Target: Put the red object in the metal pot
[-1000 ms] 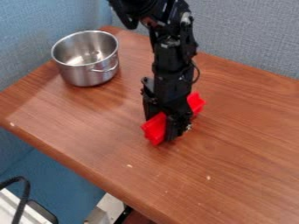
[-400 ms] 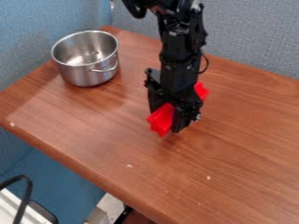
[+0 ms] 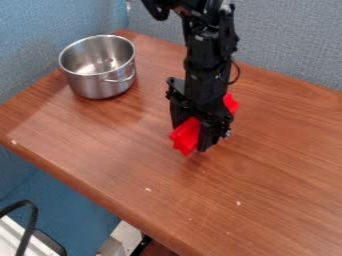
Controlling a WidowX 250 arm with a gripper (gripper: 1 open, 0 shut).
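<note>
claw (image 3: 201, 133) gripping red object (image 3: 186, 137), metal pot (image 3: 99, 66) well apart

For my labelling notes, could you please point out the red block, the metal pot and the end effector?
red block (image 3: 183, 138): camera view, its lower near end.
metal pot (image 3: 103, 84): camera view, its outer front wall.
end effector (image 3: 201, 137): camera view, between its fingertips.

Brown wood-grain bench (image 3: 94, 140) against a blue wall (image 3: 34, 25).
Soft, even light falls on the bench top; dark cables (image 3: 24, 235) lie below its front-left edge.
</note>
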